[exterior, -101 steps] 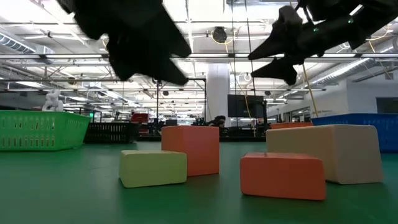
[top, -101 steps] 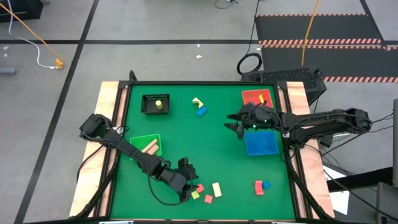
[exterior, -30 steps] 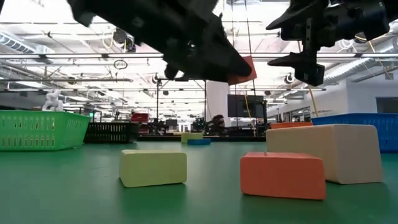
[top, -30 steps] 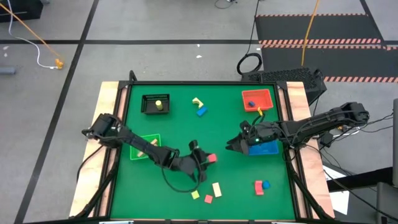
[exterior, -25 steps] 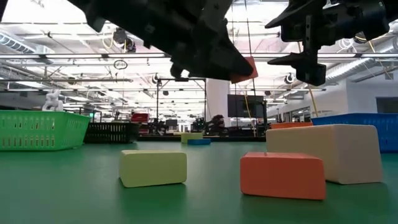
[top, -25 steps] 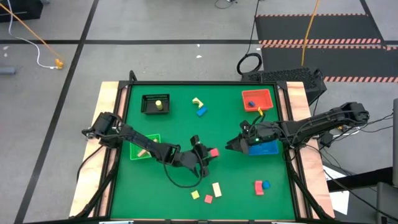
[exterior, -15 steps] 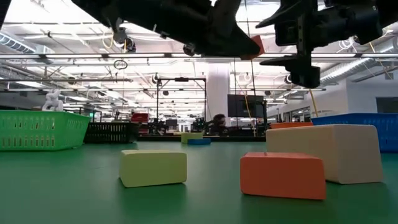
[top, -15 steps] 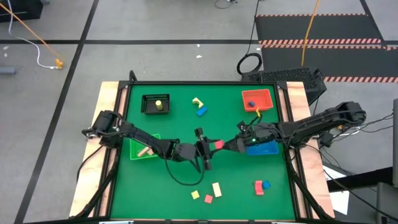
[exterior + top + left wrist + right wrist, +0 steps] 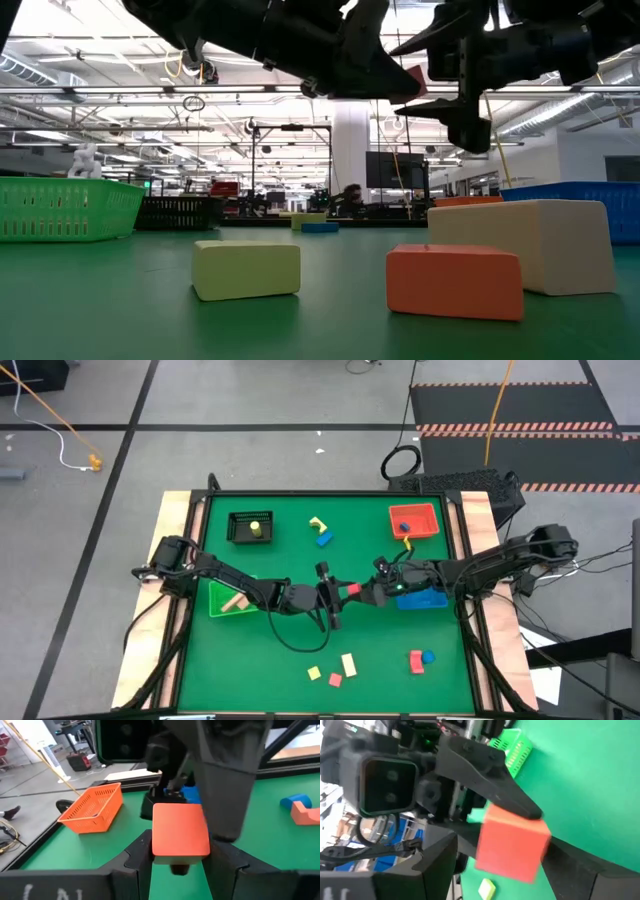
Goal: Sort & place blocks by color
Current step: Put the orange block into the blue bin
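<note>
Mid-table, both arms [image 9: 340,593] outstretched, meeting

Black bin [image 9: 250,527], green bin [image 9: 233,598], red bin [image 9: 414,520], blue bin [image 9: 424,598] on table [image 9: 290,560].

Bright, even light falls from ceiling strips [image 9: 90,92] visible in the low view, which glare white at the top of that picture. The green desk [image 9: 290,560] is lit flatly from above, with only faint, soft shadows. In the low view both arms show as dark backlit silhouettes. Both wrist views are soft, with near parts blurred; the red block [image 9: 512,842] looks smeared.
</note>
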{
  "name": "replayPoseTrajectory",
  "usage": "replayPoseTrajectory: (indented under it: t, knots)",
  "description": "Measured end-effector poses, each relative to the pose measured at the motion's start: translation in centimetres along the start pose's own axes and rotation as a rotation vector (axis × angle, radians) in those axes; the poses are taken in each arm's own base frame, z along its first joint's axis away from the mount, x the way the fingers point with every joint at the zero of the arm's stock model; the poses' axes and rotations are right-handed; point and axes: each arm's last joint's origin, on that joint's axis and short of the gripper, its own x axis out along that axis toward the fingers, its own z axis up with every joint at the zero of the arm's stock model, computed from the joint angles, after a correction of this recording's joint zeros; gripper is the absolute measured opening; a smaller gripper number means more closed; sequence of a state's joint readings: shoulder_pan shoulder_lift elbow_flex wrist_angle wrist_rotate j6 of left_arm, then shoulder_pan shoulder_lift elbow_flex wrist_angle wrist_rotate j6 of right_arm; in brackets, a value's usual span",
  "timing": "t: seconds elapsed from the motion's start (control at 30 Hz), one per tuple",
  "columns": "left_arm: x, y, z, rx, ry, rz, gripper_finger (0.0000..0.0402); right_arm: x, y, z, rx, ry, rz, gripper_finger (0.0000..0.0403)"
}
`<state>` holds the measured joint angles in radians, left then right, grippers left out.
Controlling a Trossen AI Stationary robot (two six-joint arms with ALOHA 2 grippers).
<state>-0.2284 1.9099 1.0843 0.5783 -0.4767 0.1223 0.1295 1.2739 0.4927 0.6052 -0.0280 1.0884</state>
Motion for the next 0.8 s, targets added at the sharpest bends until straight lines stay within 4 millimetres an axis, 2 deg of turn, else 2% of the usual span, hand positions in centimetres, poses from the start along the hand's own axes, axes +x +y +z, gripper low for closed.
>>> replayPoseTrajectory:
  t: [0.2,0.5,0.63,0.7,0.8]
  knots:
    - [-0.01,-0.02,-0.09,0.008,0.008,0.0,0.0134,0.32,0.0,0.01,-0.01,-0.013,0.025,0.022]
    - [-0.04,-0.1,-0.25,0.03,0.026,-0.006,0.0134,0.32,-0.24,-0.09,0.003,-0.004,0.001,0.0124]
    - [-0.04,-0.1,-0.25,0.03,0.025,-0.006,0.0136,0.32,-0.24,-0.1,-0.006,-0.004,0.001,0.0123]
    - [-0.04,-0.11,-0.21,0.007,0.022,-0.013,0.0165,0.31,-0.28,-0.12,-0.027,0.001,-0.004,0.0123]
    - [-0.01,-0.15,-0.32,-0.072,0.027,-0.023,0.0235,0.28,-0.42,-0.09,-0.071,0.012,-0.022,0.0122]
